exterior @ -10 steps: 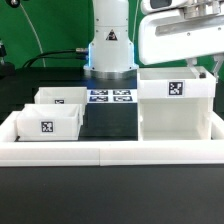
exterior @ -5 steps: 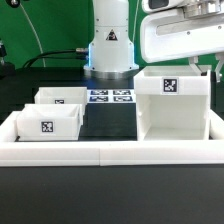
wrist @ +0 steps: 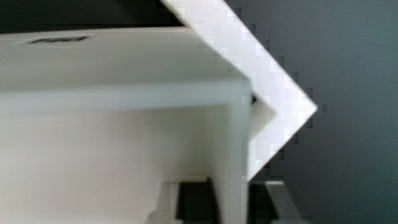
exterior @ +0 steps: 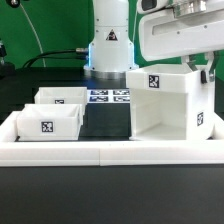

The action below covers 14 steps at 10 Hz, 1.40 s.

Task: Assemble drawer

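The tall white drawer box [exterior: 162, 108] stands at the exterior view's right, inside the border wall, with one tag on its upper front [exterior: 153, 82]. It stands upright, turned so that its right side shows. My gripper [exterior: 208, 68] is shut on the box's right wall near its top edge. In the wrist view the dark fingers [wrist: 194, 202] sit on either side of that thin white wall [wrist: 240, 140], with my gripper [wrist: 240, 203] straddling it. Two small open-top trays [exterior: 47, 122] [exterior: 62, 97], each with a tag, sit at the exterior view's left.
The marker board [exterior: 110, 97] lies flat at the back centre, in front of the robot base [exterior: 110, 50]. The long low white border wall [exterior: 110, 151] runs along the front and around the sides of the parts.
The box has turned and its right side has come into view; its front tag moved left. The gripper moved with it. The trays stayed put.
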### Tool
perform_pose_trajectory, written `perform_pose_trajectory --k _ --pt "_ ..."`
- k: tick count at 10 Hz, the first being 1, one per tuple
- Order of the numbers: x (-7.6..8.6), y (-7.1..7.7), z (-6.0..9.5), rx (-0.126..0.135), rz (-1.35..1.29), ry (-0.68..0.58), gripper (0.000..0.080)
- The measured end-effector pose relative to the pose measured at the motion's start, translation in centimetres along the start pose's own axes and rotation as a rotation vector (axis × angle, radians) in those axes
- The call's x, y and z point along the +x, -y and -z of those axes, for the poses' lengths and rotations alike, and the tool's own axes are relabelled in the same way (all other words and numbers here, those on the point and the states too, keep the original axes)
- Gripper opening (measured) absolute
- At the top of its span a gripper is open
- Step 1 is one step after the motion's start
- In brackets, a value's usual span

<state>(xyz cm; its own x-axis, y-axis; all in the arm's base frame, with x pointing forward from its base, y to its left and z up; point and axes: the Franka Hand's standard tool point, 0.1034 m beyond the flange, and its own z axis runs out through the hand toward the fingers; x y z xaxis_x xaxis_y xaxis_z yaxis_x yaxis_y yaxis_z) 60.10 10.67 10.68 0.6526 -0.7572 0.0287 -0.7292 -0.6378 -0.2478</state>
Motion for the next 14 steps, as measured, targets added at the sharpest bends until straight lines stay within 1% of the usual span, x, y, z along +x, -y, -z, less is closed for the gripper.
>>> perform_pose_trajectory --k 3,5,9,10,11,12,14 --pt "0.39 0.12 0.12 0.01 -0.096 -0.005 0.0045" --pt "0.55 0.08 0.18 0.017 -0.224 0.001 0.0045" --pt "0.67 0.05 0.23 0.028 -0.384 0.014 0.0045" --pt "0.6 -0.12 0.15 0.033 -0.566 0.037 0.0045" --pt "0.44 -0.17 -0.17 0.036 -0.684 0.049 0.0045" --pt "0.45 -0.11 -0.37 0.047 -0.785 0.056 0.0045" --pt "0.85 -0.45 -0.36 0.043 -0.851 0.052 0.0048"
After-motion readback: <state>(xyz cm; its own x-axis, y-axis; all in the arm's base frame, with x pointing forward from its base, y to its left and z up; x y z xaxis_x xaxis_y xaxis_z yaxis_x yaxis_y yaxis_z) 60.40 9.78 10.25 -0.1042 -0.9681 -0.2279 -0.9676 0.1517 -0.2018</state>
